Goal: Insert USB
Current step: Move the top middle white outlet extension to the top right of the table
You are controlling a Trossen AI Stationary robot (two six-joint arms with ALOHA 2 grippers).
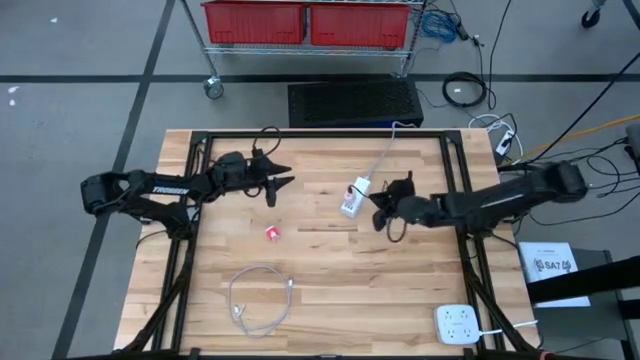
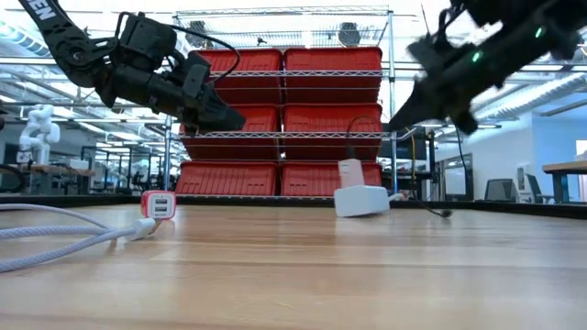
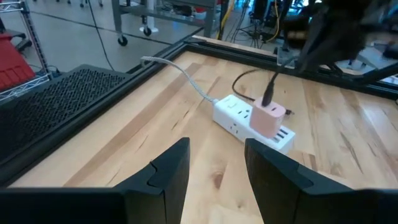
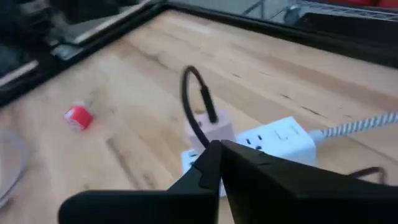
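1. High view: white power strip (image 1: 354, 196) lies near table (image 1: 330, 290) centre-right, its braided cord running toward the far edge.
2. Pink charger block (image 3: 268, 119) is plugged into the strip; black USB cable (image 3: 268, 93) is seated in the block's top and loops away.
3. Right gripper (image 1: 383, 212) hovers just beside the strip, above the table; its fingers are pressed together and hold the black USB cable (right wrist view).
4. Left gripper (image 1: 282, 183) hangs over the table's far-left part, well apart from the strip; its fingers (image 3: 168, 171) are spread with a clear gap, empty.
5. Red charger cube (image 1: 272, 232) sits alone on the wood between the arms, nearer the left one.
6. White coiled cable (image 1: 260, 300) lies toward the near edge.
7. Second white outlet block (image 1: 458, 325) sits at the near-right corner.
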